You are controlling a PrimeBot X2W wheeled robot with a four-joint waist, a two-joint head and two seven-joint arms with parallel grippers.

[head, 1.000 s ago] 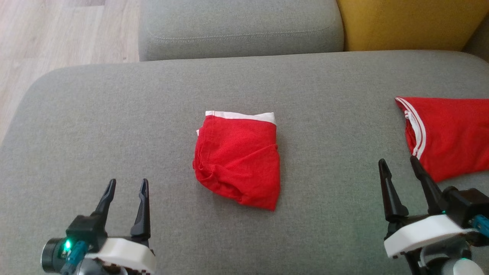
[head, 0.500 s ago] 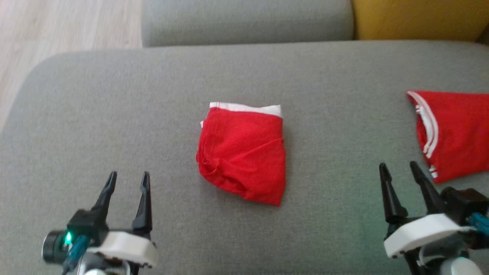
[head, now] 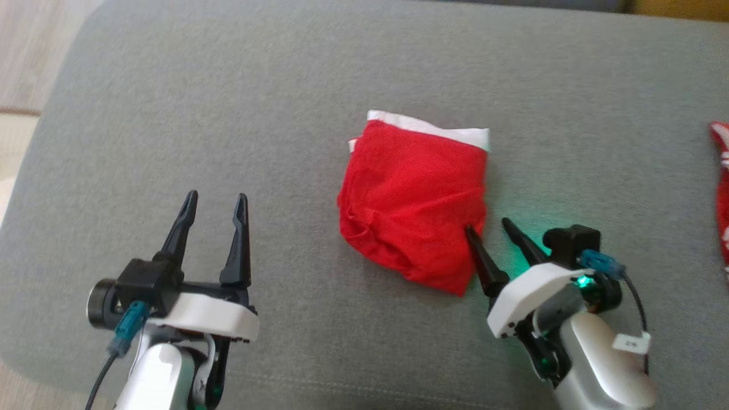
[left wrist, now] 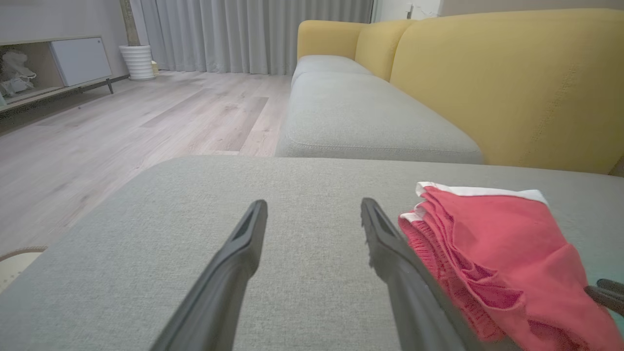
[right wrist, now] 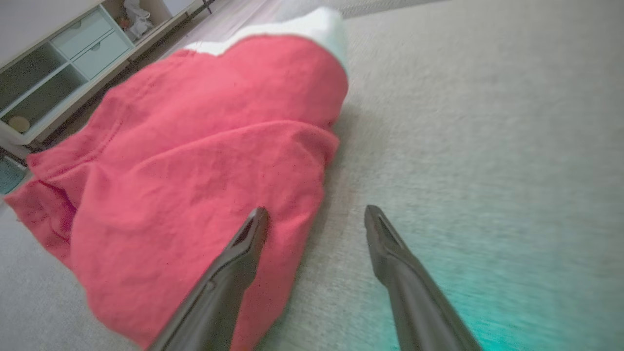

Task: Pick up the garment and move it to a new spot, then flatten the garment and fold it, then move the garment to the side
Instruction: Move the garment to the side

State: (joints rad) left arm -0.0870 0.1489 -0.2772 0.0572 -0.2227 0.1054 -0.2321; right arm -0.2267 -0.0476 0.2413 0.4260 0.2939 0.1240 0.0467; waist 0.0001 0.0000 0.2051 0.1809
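Gripper (head: 486, 224), right, agape astride garment (head: 413, 205) edge

text: none legible | white tag (head: 631, 343): marks too small

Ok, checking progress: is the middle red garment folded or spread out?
Folded: the red garment lies as a compact bundle with layered edges stacked, though rumpled.
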